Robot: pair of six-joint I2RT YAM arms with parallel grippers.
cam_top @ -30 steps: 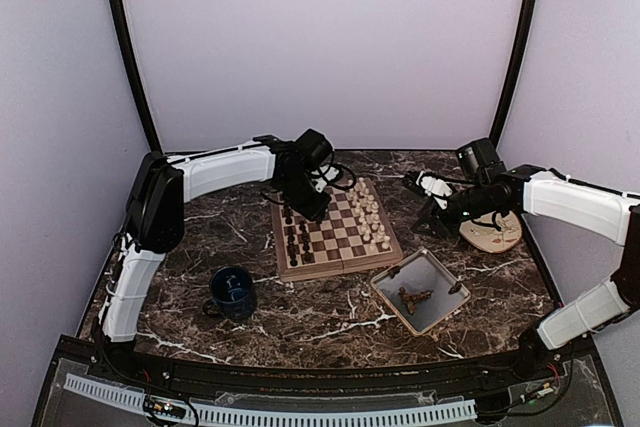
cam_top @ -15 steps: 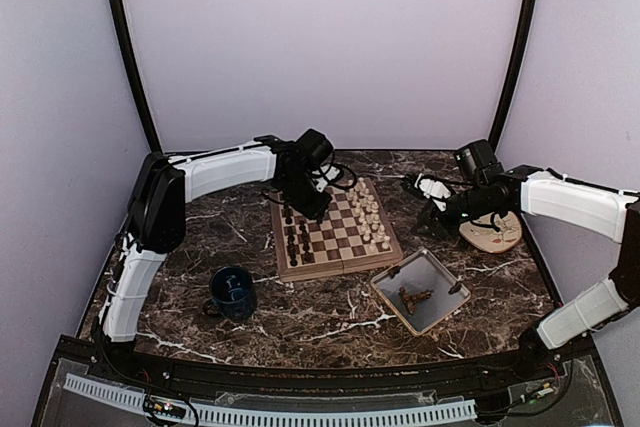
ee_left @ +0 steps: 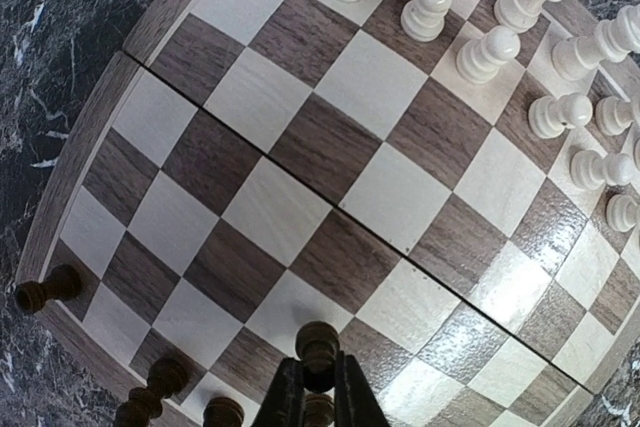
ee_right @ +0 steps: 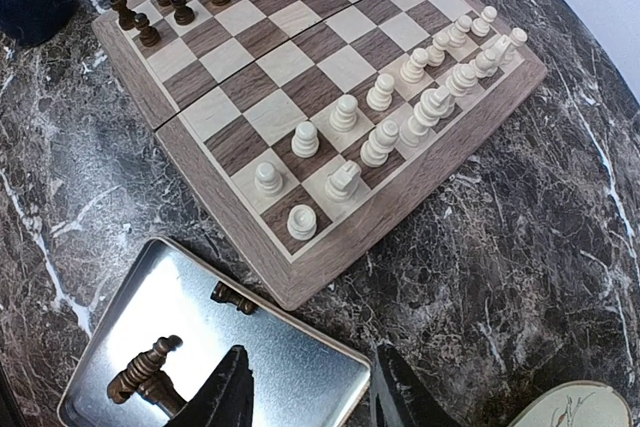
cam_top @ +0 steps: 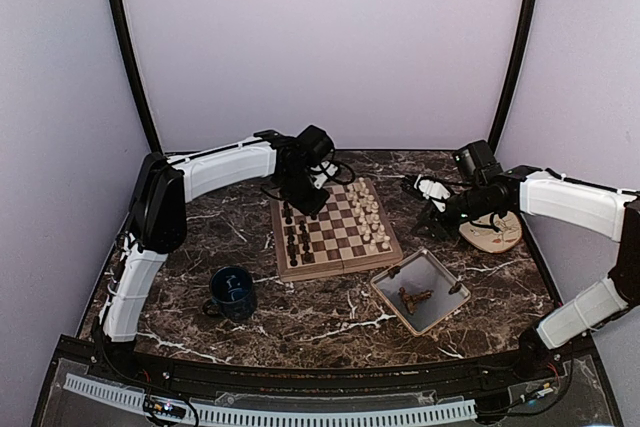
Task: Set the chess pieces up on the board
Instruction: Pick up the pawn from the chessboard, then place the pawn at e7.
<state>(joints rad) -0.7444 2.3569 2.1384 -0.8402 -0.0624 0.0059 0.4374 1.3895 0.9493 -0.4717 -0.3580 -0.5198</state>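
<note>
The board (cam_top: 345,239) lies mid-table, with cream-white chess pieces (cam_top: 372,219) along its right side and dark ones (cam_top: 296,239) along its left. My left gripper (ee_left: 318,392) is shut on a dark piece (ee_left: 318,345) at the board's (ee_left: 300,207) dark-side edge, beside other dark pieces (ee_left: 160,382). Its base is hidden. White pieces (ee_left: 490,47) line the far side. My right gripper (ee_right: 312,377) is open and holds nothing. It hangs over the far corner of the grey tray, where dark pieces (ee_right: 150,372) lie loose.
A dark blue mug (cam_top: 232,292) stands left of the board's front. A round beige plate (cam_top: 492,232) lies at the right, under the right arm. The grey tray (cam_top: 440,277) sits in front of the board's right corner.
My left gripper's jaws have come together on the dark piece and the wrist has shifted slightly back. The right arm has hardly moved.
</note>
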